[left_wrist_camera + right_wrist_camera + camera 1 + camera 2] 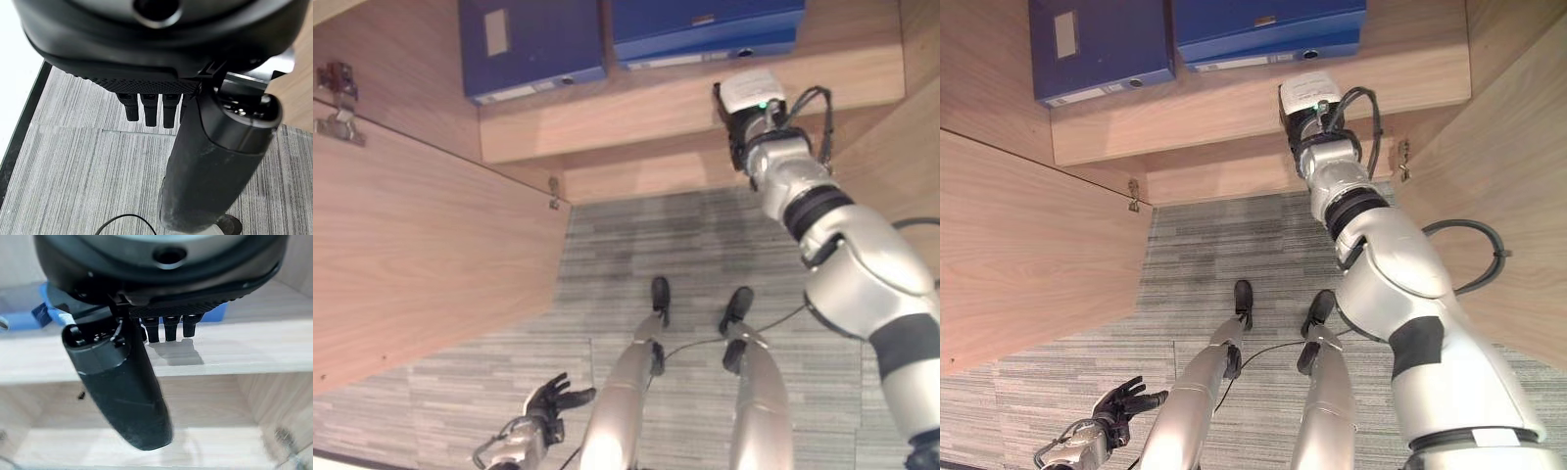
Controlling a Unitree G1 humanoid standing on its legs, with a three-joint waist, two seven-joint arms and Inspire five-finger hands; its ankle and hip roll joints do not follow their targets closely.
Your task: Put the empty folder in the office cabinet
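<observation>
Two blue folders lie on the cabinet shelf (636, 122): one at the left (533, 49) and a wider one at the right (705, 29). My right arm reaches up to the shelf's front edge just below the right folder. In the right wrist view my right hand (161, 279) is open, fingers straight and thumb (122, 387) standing out, holding nothing. The shelf edge and a strip of blue folder (217, 313) lie just past the fingers. My left hand (548, 399) hangs low at the left over the carpet, open and empty.
The cabinet's left door (421, 255) stands open, and the right door (1518, 215) is open too. A lower wooden compartment (1224, 181) sits under the shelf. Grey striped carpet (636, 255) covers the floor in front.
</observation>
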